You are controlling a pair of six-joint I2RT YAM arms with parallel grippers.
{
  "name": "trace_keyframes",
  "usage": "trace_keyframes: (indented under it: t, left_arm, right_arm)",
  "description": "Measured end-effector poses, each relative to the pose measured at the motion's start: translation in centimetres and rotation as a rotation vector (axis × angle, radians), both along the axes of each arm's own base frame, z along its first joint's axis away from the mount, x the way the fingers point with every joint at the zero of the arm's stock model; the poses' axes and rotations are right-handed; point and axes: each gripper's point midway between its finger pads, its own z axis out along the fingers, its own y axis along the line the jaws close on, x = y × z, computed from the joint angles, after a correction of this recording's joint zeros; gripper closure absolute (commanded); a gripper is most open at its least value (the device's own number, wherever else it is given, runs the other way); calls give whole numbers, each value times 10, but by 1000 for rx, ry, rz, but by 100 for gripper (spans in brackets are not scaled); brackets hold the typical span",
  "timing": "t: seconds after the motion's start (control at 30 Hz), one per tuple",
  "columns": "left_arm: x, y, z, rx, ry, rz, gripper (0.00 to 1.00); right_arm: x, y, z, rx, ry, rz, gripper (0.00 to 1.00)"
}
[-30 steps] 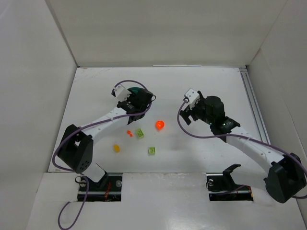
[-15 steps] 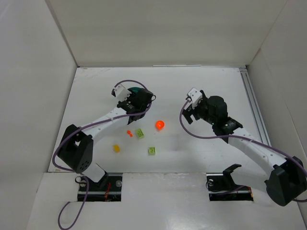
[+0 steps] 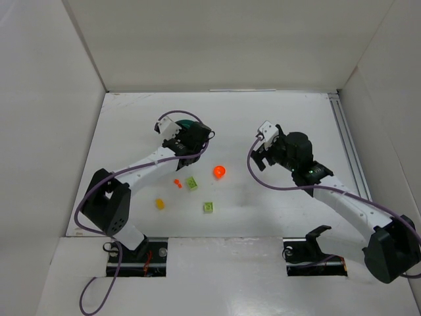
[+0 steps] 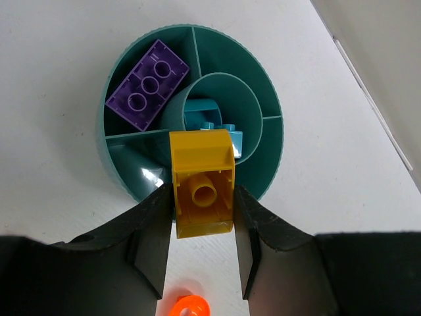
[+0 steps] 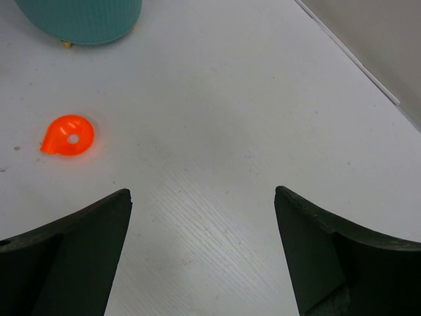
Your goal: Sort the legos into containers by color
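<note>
My left gripper is shut on a yellow brick and holds it over the near rim of the round teal dish. A purple brick lies in one wedge and a teal brick in the central well. In the top view the left gripper covers most of the dish. On the table lie the rounded orange-red piece, a small orange piece, two lime green bricks and a yellow brick. My right gripper is open and empty.
White walls close in the table on the left, back and right. A metal rail runs along the right side. In the right wrist view the orange-red piece lies left of the open fingers, with the dish's outer wall beyond it.
The right arm has drawn back a little to the right. The left gripper has stayed over the dish with the yellow brick.
</note>
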Motion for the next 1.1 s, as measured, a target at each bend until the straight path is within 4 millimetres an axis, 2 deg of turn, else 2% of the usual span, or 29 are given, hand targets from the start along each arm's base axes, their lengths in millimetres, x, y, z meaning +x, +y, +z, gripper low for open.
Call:
trace_keyframes:
  t: [0.2,0.7,0.9,1.0,1.1]
  left_arm:
    - [2,-2,-8,-17,6,20,82]
    - [13,-2,-5,-194,-71,131,82]
    - [14,0,-8,-225,-86,154,70]
    - [15,2,-9,-232,-88,162,68]
    - [15,1,-10,-243,-91,167,53]
  right_arm:
    - [1,-1,0,2,1,-2,6]
    - [2,-4,-1,3,5,-4,6]
    - [2,-3,-3,2,12,2,6]
    - [2,-3,-3,2,12,3,6]
    - [2,-2,-3,2,12,4,6]
